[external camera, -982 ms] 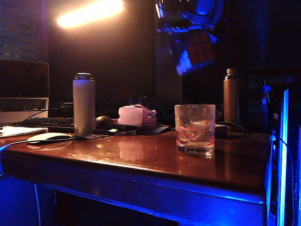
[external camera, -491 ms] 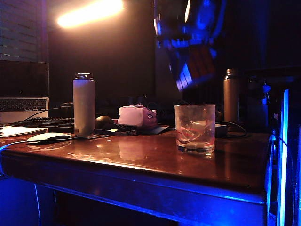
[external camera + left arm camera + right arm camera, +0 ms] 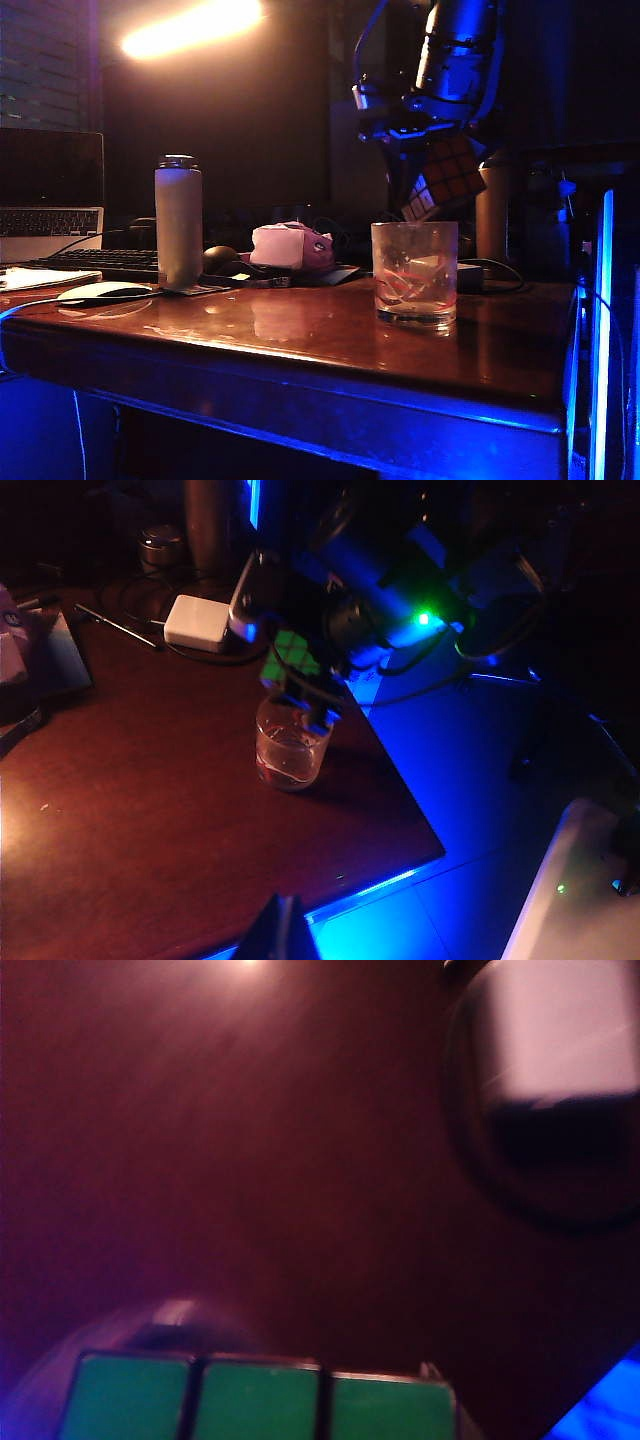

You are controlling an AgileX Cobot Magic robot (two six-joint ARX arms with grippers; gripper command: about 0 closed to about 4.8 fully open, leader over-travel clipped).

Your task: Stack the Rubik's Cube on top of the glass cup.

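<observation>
Desk edge: your wooden desk (image 3: 300,330) glows blue along its near lip, lit amber from behind.
Glass cup: the glass cup (image 3: 414,272) stands upright near the desk's right front, empty, reddish streaks showing through; it is your target.
Rubik's Cube: the Rubik's Cube (image 3: 447,177) hangs tilted in the air just above the cup's rim and a little toward its far right side, not yet touching it.
Right gripper: the right gripper (image 3: 425,140) hangs over the cup, its fingers clamped on the cube's sides.
Left gripper: the left gripper (image 3: 283,932) shows only a dark tip at the frame's edge, well apart from the cup; its fingers are shut.
Step advice: level the cube first, centre it over the mouth, then lower slowly until it sits on the rim before you let go; a tilted release would likely tip it inside or off.
Views: the left wrist view gives you cube over cup from above; the right wrist view shows green stickers (image 3: 262,1403), the desk, a white box and part of the cup; the exterior view alone shows the tilt.
Background: a pale bottle (image 3: 178,222) stands far left.
</observation>
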